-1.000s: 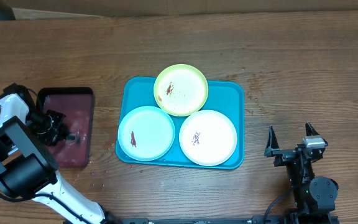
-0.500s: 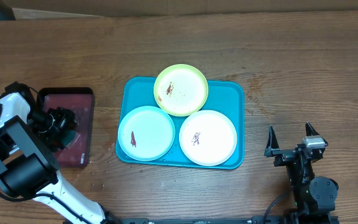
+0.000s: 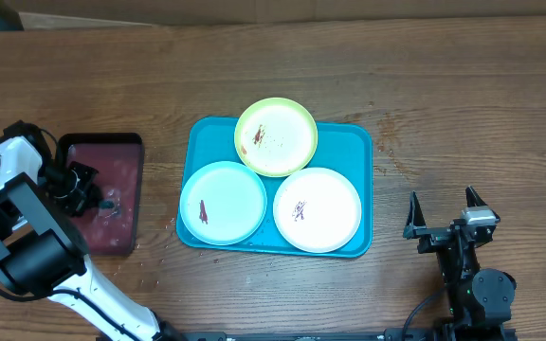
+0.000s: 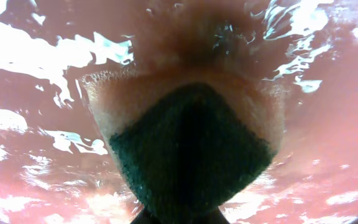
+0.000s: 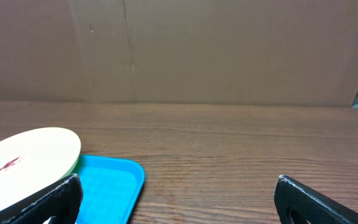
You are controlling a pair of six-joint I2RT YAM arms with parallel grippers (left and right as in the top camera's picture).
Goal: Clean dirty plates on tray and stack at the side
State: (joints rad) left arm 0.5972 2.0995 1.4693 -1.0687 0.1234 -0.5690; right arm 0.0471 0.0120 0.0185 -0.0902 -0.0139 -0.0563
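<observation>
The cyan tray (image 3: 351,138) lies mid-table with three plates on it. The lime green plate (image 3: 276,136) is at the back, the pale blue plate (image 3: 223,203) front left, and the white plate (image 3: 317,209) front right. Each has reddish-brown smears. My left gripper (image 3: 87,192) is down in the maroon tray (image 3: 121,156), left of the cyan tray. It is shut on a sponge (image 4: 191,143) with a dark green pad and tan foam, in reddish water. My right gripper (image 3: 442,201) is open and empty, right of the cyan tray. The right wrist view shows the white plate (image 5: 23,162) and the tray corner (image 5: 114,180).
The maroon tray holds reddish water with glints (image 4: 36,50). Bare wooden table (image 3: 463,114) lies right of the cyan tray and behind it. A cardboard wall (image 5: 229,50) stands along the far edge.
My left gripper has shifted a little back and forth inside the maroon tray with the sponge. The plates and the right arm have not moved.
</observation>
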